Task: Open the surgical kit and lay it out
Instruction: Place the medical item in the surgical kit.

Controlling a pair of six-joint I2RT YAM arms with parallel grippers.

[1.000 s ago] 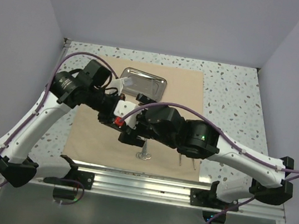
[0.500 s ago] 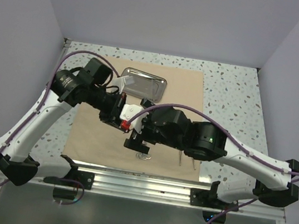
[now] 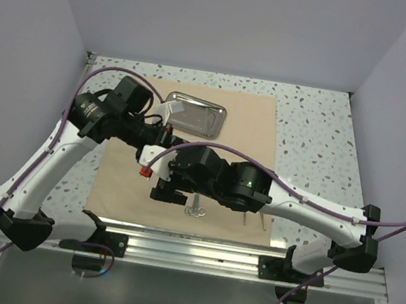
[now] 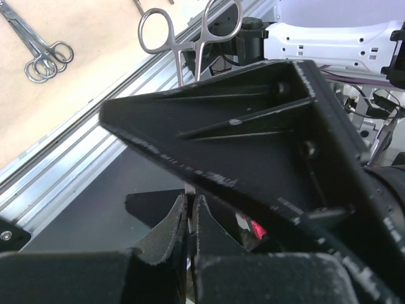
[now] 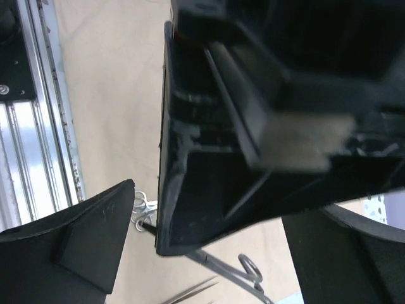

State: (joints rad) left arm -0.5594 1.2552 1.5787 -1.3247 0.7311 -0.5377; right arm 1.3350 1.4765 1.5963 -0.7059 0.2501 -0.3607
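The tan wrap sheet (image 3: 241, 127) lies open and flat. The steel tray (image 3: 195, 115) sits at its back. My left gripper (image 3: 157, 162) hangs over the sheet's front left. In the left wrist view it (image 4: 190, 204) is shut on thin steel ring-handled scissors (image 4: 190, 38). My right gripper (image 3: 169, 191) is open; in the right wrist view it (image 5: 212, 202) straddles the left gripper's black finger (image 5: 209, 158), with the held scissors (image 5: 243, 271) below. A second pair of scissors (image 3: 195, 212) and tweezers (image 3: 245, 218) lie on the sheet's front.
The aluminium rail (image 3: 189, 243) runs along the table's near edge, just in front of the sheet. A second slim instrument (image 3: 263, 223) lies beside the tweezers. Speckled tabletop (image 3: 319, 139) shows to the right of the sheet. Walls close in at the left, back and right.
The right arm has swung left and its open gripper has closed in around the left gripper. The left gripper has kept its hold and shifted slightly.
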